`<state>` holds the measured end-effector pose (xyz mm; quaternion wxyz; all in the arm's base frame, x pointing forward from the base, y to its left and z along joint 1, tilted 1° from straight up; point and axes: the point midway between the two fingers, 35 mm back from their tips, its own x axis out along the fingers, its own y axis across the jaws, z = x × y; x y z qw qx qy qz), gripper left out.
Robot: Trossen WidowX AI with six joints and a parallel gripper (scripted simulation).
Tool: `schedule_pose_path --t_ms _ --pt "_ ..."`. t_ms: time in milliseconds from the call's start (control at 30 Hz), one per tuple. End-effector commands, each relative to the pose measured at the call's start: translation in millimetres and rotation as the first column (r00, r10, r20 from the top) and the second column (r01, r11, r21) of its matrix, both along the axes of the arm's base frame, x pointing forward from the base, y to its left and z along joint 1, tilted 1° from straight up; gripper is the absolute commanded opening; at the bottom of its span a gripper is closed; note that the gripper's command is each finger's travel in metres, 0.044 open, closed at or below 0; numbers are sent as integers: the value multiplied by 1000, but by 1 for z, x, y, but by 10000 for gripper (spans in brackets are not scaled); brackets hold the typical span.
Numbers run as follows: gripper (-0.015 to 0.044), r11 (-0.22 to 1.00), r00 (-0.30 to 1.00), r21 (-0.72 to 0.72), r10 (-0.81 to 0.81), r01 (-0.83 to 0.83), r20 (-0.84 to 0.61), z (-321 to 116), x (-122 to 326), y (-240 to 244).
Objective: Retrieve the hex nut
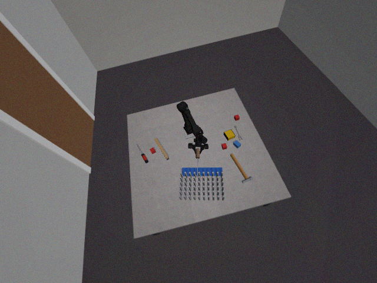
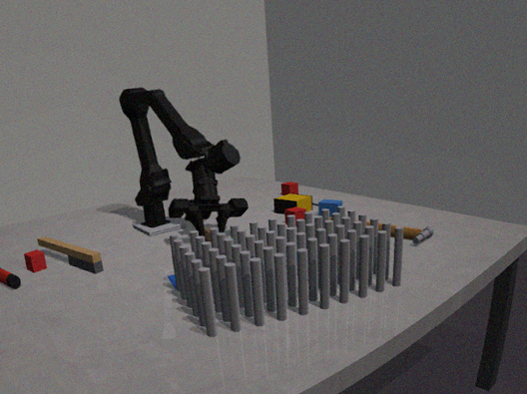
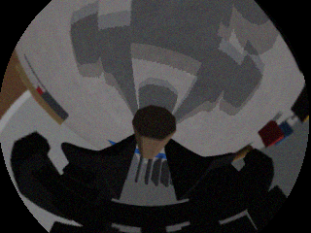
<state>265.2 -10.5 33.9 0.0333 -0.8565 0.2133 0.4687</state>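
Observation:
My gripper (image 1: 198, 149) (image 2: 206, 228) (image 3: 151, 137) is shut on the brown handle of a thin hooked tool (image 1: 197, 154) (image 3: 154, 122), in front of the spacer field. The tool's thin shaft reaches over the blue taped strip (image 1: 210, 170) (image 2: 173, 280) to the front row of spacers, about mid-width. Its tip is too small to make out, and I cannot tell its height. The grey metal spacers (image 1: 222, 198) (image 2: 279, 291) stand upright in several rows; none looks fallen. The hex nut is not visible in any view.
A wooden-handled brush (image 1: 161, 148) (image 2: 69, 248), a red block (image 1: 152, 150) (image 2: 35, 261) and a screwdriver (image 1: 145, 158) (image 2: 6, 276) lie on one side. A hammer (image 1: 239, 165), a wrench (image 1: 238, 132), a yellow block (image 1: 229, 134), a blue block (image 1: 237, 144) and two red blocks lie on the other.

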Motion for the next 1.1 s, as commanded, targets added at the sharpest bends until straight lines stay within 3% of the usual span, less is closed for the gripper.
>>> schedule_pose_path --t_ms 0,1067 --pt "0 1000 1000 -1 -3 3 3 0 -3 1" --pt "0 1000 1000 -1 -3 3 3 15 -6 3"
